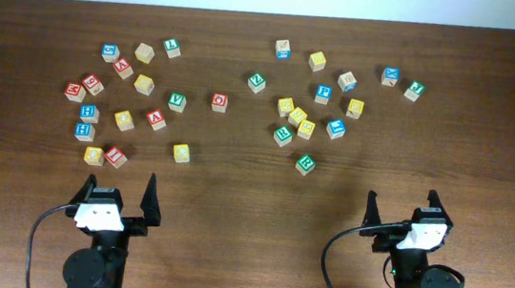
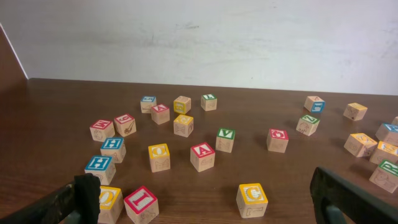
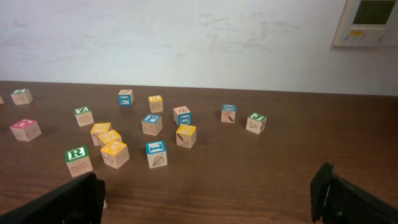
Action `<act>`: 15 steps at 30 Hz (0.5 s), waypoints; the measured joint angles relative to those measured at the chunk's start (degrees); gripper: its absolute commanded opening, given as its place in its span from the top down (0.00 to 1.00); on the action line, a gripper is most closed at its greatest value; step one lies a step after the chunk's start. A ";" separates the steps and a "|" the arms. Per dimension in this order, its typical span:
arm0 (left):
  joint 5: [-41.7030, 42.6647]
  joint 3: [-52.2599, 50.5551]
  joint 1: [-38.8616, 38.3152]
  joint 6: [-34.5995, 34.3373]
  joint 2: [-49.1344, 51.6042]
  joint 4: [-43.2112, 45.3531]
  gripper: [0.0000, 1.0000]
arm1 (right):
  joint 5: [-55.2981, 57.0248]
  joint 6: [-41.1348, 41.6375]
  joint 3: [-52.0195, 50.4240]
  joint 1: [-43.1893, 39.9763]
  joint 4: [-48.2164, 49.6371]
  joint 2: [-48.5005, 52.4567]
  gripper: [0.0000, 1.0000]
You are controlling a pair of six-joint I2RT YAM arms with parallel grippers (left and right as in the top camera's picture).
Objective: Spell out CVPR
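Note:
The letter blocks lie scattered across the far half of the table. A yellow C block (image 1: 181,153) (image 2: 252,199) sits near my left gripper. A green V block (image 1: 176,102) (image 2: 226,139) lies farther back. A green R block (image 1: 304,164) (image 3: 78,160) lies nearest my right gripper. A blue block that seems to read P (image 1: 323,93) (image 3: 151,123) sits in the right cluster. My left gripper (image 1: 121,185) (image 2: 208,205) and right gripper (image 1: 403,200) (image 3: 208,199) are both open and empty, near the front edge, short of the blocks.
Several other blocks surround them: a red I (image 2: 141,204) and yellow O (image 2: 107,200) by the left finger, a red A (image 2: 203,155), a red O (image 1: 220,102), and yellow and blue blocks (image 3: 115,154) on the right. Bare wood (image 1: 249,220) lies between the arms.

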 measured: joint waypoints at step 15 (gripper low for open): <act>5.03 -0.04 0.04 -1.07 0.00 0.59 0.01 | 0.00 -0.02 0.00 0.00 0.00 0.00 0.02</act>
